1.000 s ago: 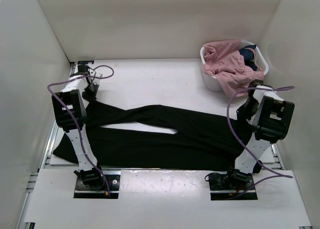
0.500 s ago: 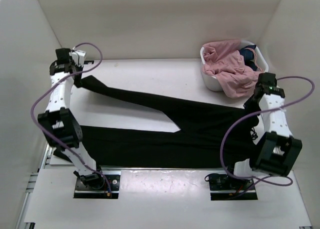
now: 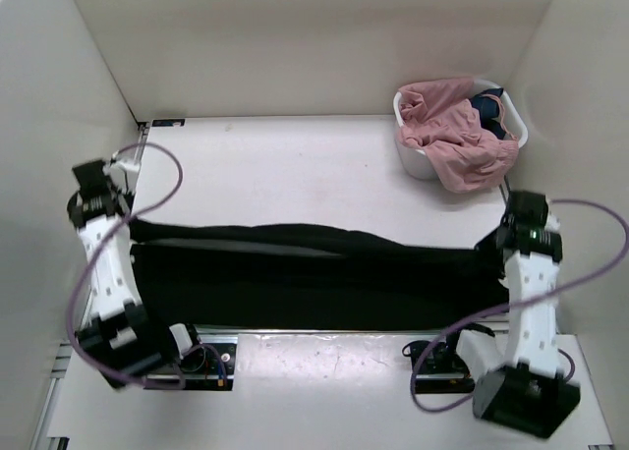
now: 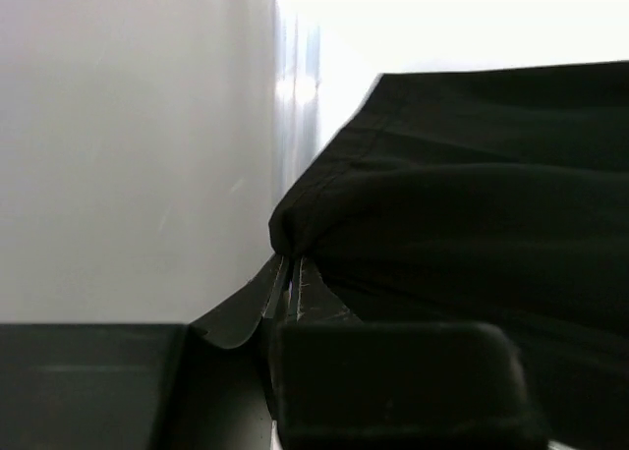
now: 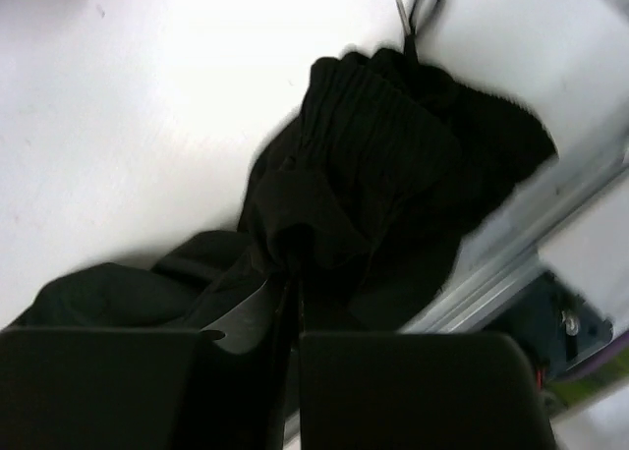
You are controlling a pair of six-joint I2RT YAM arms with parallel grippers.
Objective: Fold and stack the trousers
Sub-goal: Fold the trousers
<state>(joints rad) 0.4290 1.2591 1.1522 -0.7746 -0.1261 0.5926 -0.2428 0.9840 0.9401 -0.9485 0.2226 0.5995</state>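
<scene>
The black trousers (image 3: 314,273) lie across the table's near half, partly folded lengthwise, with the upper leg still held up in the air. My left gripper (image 3: 126,226) is shut on the upper leg's hem at the left end; the left wrist view shows the jaws pinching the hem (image 4: 295,236). My right gripper (image 3: 499,239) is shut on the waistband at the right end; the right wrist view shows bunched waist fabric (image 5: 393,145) clamped between the jaws (image 5: 293,263).
A white basket (image 3: 418,155) at the back right holds pink clothes (image 3: 452,136) that spill over its rim. White walls close in the left, back and right sides. A metal rail runs along the table's near edge (image 3: 314,330).
Both arms rose, lifting the upper leg and waist and bringing them toward the lower leg. The trousers went from a spread V to a partly made fold.
</scene>
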